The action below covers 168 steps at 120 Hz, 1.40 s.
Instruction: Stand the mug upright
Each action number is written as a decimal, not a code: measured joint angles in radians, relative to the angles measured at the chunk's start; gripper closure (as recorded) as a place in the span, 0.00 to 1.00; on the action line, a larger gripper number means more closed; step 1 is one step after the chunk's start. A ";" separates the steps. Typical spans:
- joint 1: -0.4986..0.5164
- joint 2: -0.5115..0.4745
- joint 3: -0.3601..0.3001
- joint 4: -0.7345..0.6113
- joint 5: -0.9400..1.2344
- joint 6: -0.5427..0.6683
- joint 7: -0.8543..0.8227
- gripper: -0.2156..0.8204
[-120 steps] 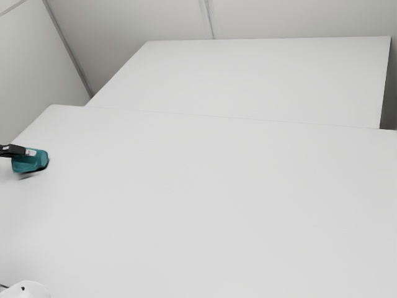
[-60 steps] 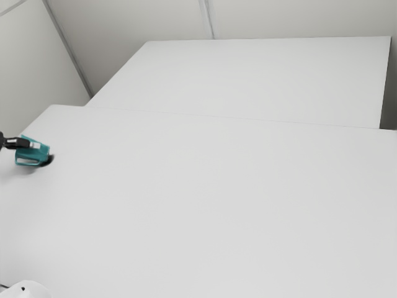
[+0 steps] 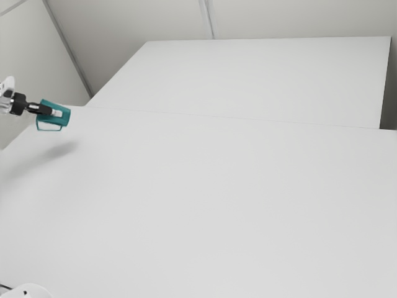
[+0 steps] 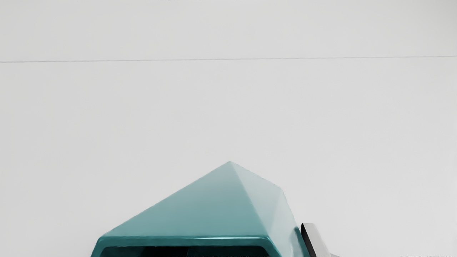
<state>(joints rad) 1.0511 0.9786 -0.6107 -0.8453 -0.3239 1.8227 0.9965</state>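
Up in the air at the exterior view's left, my gripper holds the teal mug by its body. The mug is tilted on its side, its handle hanging below, and its shadow falls on the table apart from it. In the wrist view, the gripper is partly hidden by the mug, whose rim and dark opening face the camera. One finger lies against the mug's outer side; the other is hidden.
The white table spreads beneath the mug, with another white surface adjoining its far edge. A rounded white object stands at the exterior view's lower left corner.
From low over the table, my hand has risen with the mug and moved slightly toward the exterior view's right. The mug's tilt has changed, and its shadow is now well separated.
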 joint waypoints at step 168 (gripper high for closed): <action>-0.132 -0.948 -0.214 -1.283 0.444 0.387 -0.598 0.97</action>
<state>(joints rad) 0.9188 0.0306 -0.8251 -2.1280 0.1206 2.2099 0.3984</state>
